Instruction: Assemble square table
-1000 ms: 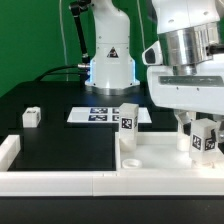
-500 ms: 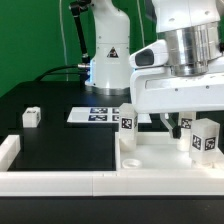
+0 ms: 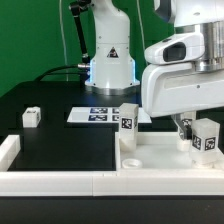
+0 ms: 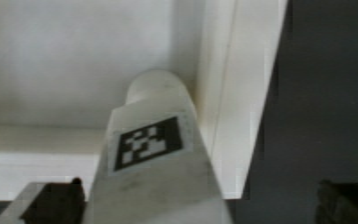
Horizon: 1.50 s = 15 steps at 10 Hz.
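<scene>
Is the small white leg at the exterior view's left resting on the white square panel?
No, the small leg rests on the black table, apart from the square panel.

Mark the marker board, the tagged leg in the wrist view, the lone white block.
marker board [image 3: 95,115]: exterior view, top face
tagged leg [image 4: 153,142]: wrist view, its tag
lone white block [image 3: 31,116]: exterior view, front face

We are looking at a black counter [image 3: 60,145] taking up most of the exterior view, with a green backdrop [image 3: 30,40] standing behind it. The marker board [image 3: 92,115] is lying flat on the counter toward the back, its tags facing up. A long low white rail [image 3: 55,182] is running along the near edge, and a shorter rail [image 3: 8,150] is meeting it at the exterior view's left, forming a corner. In the wrist view we are catching only a dark strip of the counter.
</scene>
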Tool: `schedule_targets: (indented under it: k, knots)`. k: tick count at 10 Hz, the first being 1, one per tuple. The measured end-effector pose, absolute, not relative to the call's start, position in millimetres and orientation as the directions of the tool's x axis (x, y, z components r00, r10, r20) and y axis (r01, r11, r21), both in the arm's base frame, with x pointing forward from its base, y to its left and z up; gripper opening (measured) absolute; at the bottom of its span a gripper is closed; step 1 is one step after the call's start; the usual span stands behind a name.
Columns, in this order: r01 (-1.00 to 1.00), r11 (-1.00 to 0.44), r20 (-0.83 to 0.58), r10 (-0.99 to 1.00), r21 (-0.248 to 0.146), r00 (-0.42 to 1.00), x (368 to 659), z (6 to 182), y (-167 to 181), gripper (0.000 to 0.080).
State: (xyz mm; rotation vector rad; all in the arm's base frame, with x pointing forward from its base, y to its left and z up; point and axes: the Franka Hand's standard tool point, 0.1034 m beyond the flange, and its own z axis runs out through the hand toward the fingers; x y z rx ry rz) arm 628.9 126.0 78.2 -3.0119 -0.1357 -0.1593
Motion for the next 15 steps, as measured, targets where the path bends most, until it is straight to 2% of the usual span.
schedule_targets:
  k: [1,2,3,6,7,8,9,10,12,14,15]
  knots:
    - [0.085,-0.989,0.109,0.072,-0.119,0.991,628.7,77.9,126.2,0.0524]
    - [0.042,-0.991,0.103,0.03,-0.124,0.994,628.6,77.7,126.5,0.0524]
    - [-0.055,-0.989,0.09,-0.067,-0.134,0.994,628.5,77.6,126.7,0.0322]
    - [-0.276,-0.951,0.059,-0.286,-0.143,0.956,628.6,76.2,119.9,0.0299]
    - [-0.434,-0.887,0.038,-0.445,-0.156,0.895,631.2,78.0,114.5,0.0297]
    - [-0.571,-0.806,0.012,-0.58,-0.159,0.815,630.0,77.4,116.5,0.0297]
    - [-0.756,-0.638,-0.032,-0.761,-0.148,0.648,626.6,75.3,120.4,0.0297]
    - [-0.876,-0.456,-0.086,-0.877,-0.154,0.472,627.6,74.6,118.8,0.0296]
    - [-0.965,-0.214,-0.155,-0.959,-0.153,0.237,626.6,72.1,119.4,0.0296]
    - [-0.984,-0.118,-0.172,-0.975,-0.135,0.141,626.1,72.0,119.9,0.0296]
    - [-0.983,-0.142,-0.17,-0.972,-0.117,0.161,621.7,70.5,126.3,0.0296]
